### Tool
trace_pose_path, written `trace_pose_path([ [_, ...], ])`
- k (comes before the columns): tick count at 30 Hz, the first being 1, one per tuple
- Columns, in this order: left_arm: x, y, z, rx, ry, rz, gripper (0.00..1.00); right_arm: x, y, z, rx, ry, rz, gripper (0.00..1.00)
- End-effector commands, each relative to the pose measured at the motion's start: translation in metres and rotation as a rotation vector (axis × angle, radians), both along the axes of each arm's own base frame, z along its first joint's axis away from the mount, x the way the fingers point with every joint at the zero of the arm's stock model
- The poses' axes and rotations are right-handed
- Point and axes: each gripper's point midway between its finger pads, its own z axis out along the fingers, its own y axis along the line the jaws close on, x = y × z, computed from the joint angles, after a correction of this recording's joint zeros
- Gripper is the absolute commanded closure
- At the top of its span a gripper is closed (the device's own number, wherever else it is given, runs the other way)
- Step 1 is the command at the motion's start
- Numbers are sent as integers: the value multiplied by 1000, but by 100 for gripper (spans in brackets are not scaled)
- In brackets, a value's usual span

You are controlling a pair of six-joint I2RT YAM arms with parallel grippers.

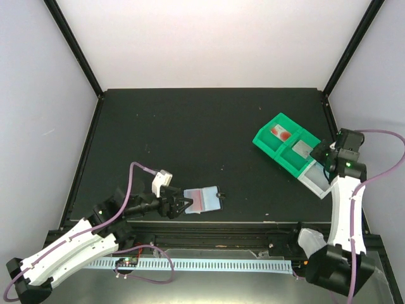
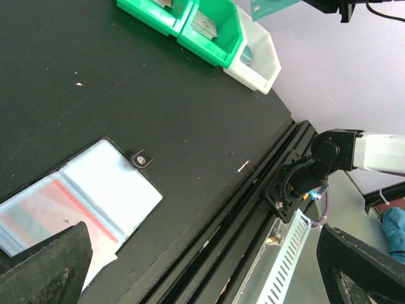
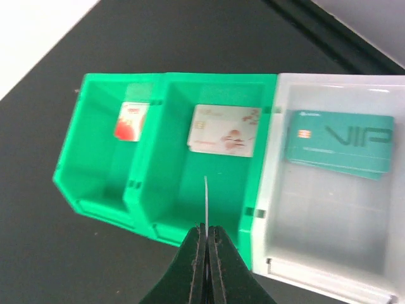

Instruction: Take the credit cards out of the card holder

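Observation:
The card holder (image 1: 202, 199) lies open on the black table, pale blue-grey inside up, snap tab to the right; it also shows in the left wrist view (image 2: 95, 190). A card with red marks (image 2: 57, 212) sits in its clear pocket. My left gripper (image 1: 180, 206) is open at the holder's left edge, fingers (image 2: 44, 269) spread wide. My right gripper (image 3: 207, 231) is shut on a thin card (image 3: 205, 196) seen edge-on above the tray's middle green compartment; from the left wrist view this card (image 2: 272, 6) looks teal. In the tray lie a white-and-red card (image 3: 131, 120), a pale card (image 3: 224, 130) and teal cards (image 3: 338, 140).
The tray (image 1: 266, 134) has two green compartments and one clear one and stands at the right of the table (image 1: 190, 126). A black rail (image 1: 215, 229) and a white slotted strip (image 1: 202, 264) run along the near edge. Black frame posts stand at the back corners.

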Motion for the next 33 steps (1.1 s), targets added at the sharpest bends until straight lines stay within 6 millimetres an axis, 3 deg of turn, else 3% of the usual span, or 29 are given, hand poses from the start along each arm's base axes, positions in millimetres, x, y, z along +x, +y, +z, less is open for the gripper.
trace_pose_path([
  [1, 2, 2, 11, -19, -26, 10, 1, -3, -29, -8, -19, 66, -61, 99],
  [6, 3, 4, 7, -11, 0, 31, 1, -10, -61, -35, 6, 135, -161, 99],
  [9, 3, 5, 4, 4, 20, 38, 1, -12, -75, -40, -4, 142, -205, 99],
  [17, 5, 6, 10, -25, 54, 71, 1, -1, -95, -56, -50, 167, -245, 99],
  [21, 8, 6, 12, -37, 71, 95, 1, 17, -93, -64, -23, 171, -176, 99],
  [25, 12, 7, 13, -45, 88, 125, 1, 36, -79, -73, 47, 152, -56, 99],
  [30, 13, 7, 8, -35, 131, 146, 1, 41, -73, -95, 77, 176, -6, 99],
  [33, 14, 7, 4, -30, 155, 154, 1, 46, -75, -94, 75, 164, -4, 99],
])
